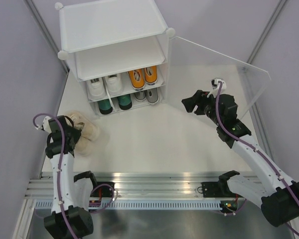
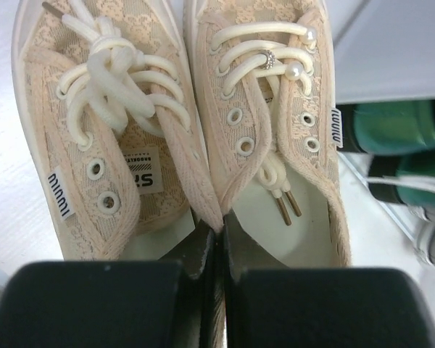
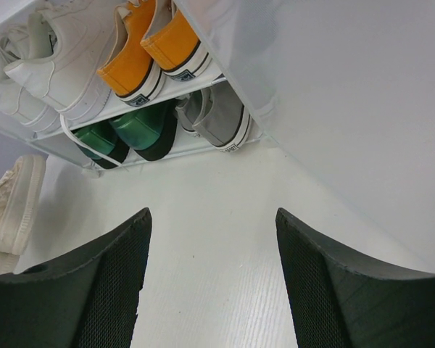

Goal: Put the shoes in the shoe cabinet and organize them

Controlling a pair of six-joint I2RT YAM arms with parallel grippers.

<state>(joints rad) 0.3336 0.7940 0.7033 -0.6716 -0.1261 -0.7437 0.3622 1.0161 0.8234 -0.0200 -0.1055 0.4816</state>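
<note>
Four pairs stand in the white shoe cabinet (image 1: 114, 30): white sneakers (image 1: 103, 85) and orange sneakers (image 1: 143, 76) on the middle shelf, green sneakers (image 1: 114, 103) and grey sneakers (image 1: 146, 94) on the lowest one. The beige sneakers (image 2: 167, 145) hang side by side above the worktop (image 1: 154, 139), left of the cabinet, and the left pincer (image 2: 217, 250) is narrow, pinching their two inner walls together. The right pincer (image 3: 212, 217) hangs wide apart above the worktop before the cabinet, near its clear door (image 1: 224, 64), holding nothing.
</note>
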